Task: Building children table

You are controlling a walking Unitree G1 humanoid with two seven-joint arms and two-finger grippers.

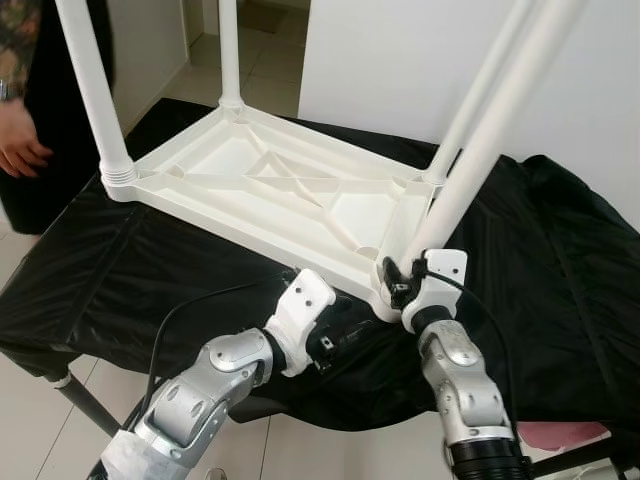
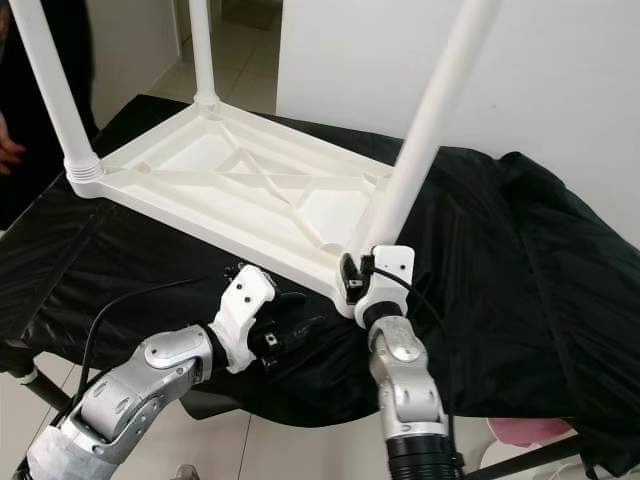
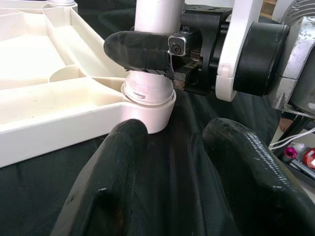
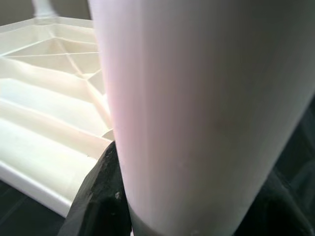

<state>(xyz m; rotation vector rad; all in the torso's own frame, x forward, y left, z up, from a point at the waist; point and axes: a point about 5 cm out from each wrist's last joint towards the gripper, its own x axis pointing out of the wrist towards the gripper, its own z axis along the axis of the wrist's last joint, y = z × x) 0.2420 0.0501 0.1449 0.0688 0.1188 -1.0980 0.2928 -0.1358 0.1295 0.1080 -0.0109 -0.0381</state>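
White wall (image 1: 400,60) behind; pale tiled floor (image 1: 25,400); black-draped bench (image 1: 560,260).

Looking down and forward from the head, two eye views sharing the upturned white tabletop (image 1: 270,190) beyond both grippers. Peering along the left gripper (image 3: 172,162), close to the right gripper (image 3: 147,51) ahead. Pressing against the leg (image 4: 206,113), sharing it.
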